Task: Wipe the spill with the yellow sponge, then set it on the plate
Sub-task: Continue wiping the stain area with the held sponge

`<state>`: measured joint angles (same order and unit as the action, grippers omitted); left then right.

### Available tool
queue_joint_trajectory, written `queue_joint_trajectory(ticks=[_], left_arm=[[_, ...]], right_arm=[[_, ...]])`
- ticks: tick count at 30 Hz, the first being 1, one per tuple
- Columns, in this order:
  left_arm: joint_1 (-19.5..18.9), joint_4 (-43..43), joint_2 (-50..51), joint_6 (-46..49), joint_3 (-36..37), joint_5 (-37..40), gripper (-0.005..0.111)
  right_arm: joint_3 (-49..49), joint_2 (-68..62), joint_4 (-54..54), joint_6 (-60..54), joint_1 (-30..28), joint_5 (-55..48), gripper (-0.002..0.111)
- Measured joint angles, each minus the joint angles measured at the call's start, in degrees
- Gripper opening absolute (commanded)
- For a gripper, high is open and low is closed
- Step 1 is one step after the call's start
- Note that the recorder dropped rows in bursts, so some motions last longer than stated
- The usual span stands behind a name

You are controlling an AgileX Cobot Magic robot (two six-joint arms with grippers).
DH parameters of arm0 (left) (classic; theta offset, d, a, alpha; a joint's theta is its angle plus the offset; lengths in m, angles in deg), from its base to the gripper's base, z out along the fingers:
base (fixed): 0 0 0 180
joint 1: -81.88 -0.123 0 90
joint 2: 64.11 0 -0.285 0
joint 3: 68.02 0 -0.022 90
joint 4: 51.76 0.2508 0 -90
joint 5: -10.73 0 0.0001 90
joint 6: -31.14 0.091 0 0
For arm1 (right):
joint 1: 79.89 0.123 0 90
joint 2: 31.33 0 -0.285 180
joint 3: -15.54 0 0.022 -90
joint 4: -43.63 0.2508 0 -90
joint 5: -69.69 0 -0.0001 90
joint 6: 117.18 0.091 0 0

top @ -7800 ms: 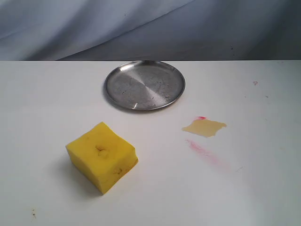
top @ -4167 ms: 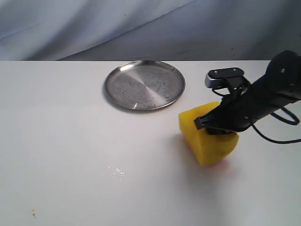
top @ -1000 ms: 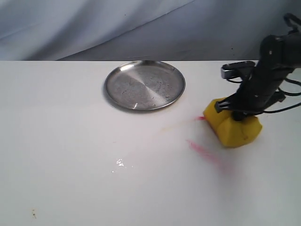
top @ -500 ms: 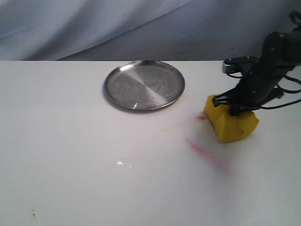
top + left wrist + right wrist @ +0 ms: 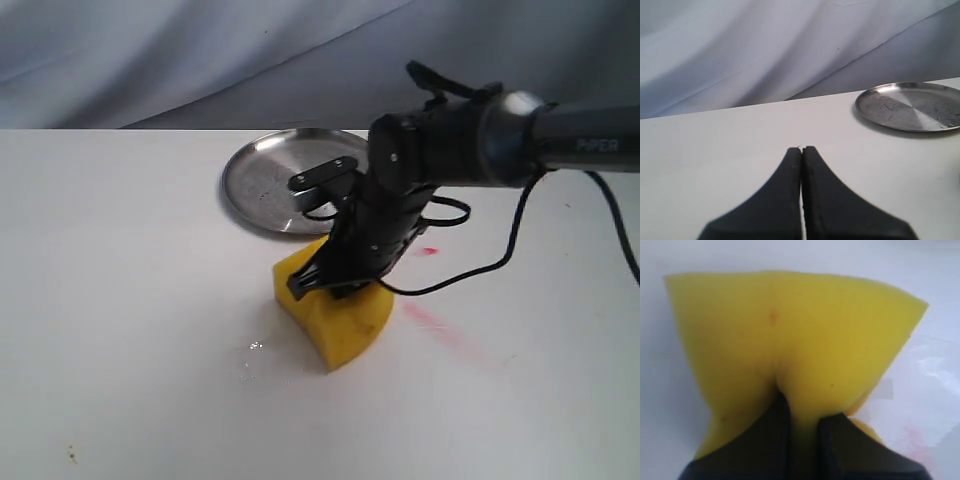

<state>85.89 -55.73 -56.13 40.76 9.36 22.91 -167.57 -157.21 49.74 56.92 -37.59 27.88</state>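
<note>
The yellow sponge (image 5: 338, 322) rests on the white table in front of the plate, squeezed and tilted. My right gripper (image 5: 335, 284) is shut on its top, the arm reaching in from the right across the middle. In the right wrist view both fingers (image 5: 774, 440) pinch a fold of the yellow sponge (image 5: 790, 325). The silver plate (image 5: 256, 184) lies behind, its right side hidden by the arm. No tan spill patch shows. My left gripper (image 5: 801, 149) is shut on nothing, high over bare table, with the plate (image 5: 910, 106) beyond it.
A long pink-red smear (image 5: 440, 326) lies to the right of the sponge, a tiny red dot (image 5: 430, 250) behind it. A small wet glint (image 5: 255, 347) sits to the sponge's left. A grey cloth backdrop rises behind the table. The arm's cable (image 5: 505, 255) hangs over the table's right.
My right gripper has carried the sponge from the table's right side leftward and nearer, to the middle in front of the plate. The tan patch seen early on is gone.
</note>
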Motion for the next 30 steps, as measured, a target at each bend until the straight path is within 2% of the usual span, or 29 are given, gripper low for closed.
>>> queue_joint_trajectory(ticks=[9, 15, 20, 30], left_arm=[[0.0, 0.0, 0.0, 0.0, 0.0, 0.0, 0.0], [0.0, 0.0, 0.0, 0.0, 0.0, 0.0, 0.0], [0.0, 0.0, 0.0, 0.0, 0.0, 0.0, 0.0], [0.0, 0.0, 0.0, 0.0, 0.0, 0.0, 0.0]], right_arm=[[-0.07, 0.0, 1.26, -0.85, 13.05, -1.99, 0.0], [-0.12, 0.0, -0.62, -1.43, 16.13, -2.06, 0.0], [-0.12, -0.82, -5.14, 3.0, 12.41, -1.79, 0.0], [-1.38, -4.84, -6.92, 5.2, -8.05, -3.21, 0.0]])
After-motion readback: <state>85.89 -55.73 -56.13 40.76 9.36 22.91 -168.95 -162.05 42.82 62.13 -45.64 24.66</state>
